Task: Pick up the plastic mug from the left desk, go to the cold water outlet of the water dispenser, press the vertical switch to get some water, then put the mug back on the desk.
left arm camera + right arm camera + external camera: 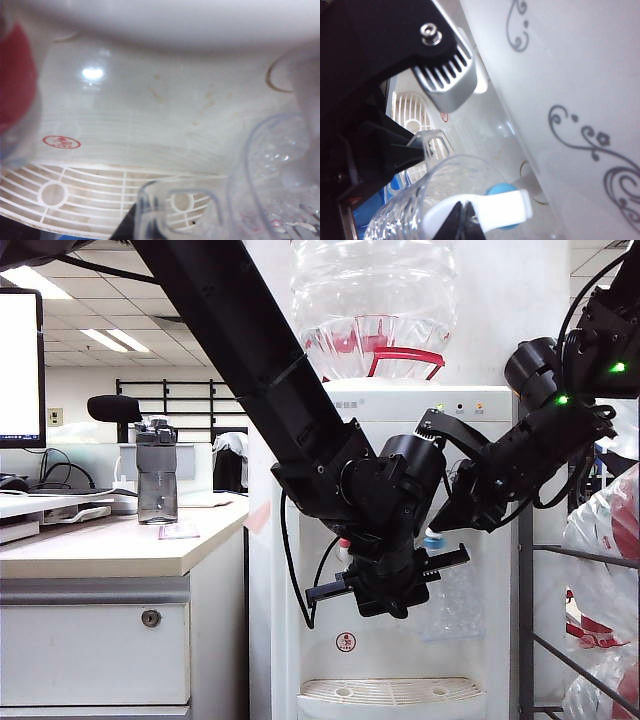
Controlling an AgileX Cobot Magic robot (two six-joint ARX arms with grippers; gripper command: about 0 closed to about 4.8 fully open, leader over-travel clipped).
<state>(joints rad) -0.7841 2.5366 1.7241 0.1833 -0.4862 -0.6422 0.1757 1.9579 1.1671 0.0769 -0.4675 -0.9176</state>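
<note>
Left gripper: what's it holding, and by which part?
The left gripper, shut, holds the plastic mug by its side handle, under the cold water outlet.

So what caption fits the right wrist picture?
Shut right gripper presses the vertical switch above the plastic mug.

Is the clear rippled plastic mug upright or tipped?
Upright: clear rippled plastic mug has its open rim up under the blue-collared white tap, held by the left claw.

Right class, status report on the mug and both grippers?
Left gripper shut on clear plastic mug under blue tap. Right gripper shut, at tap's white switch.
</note>
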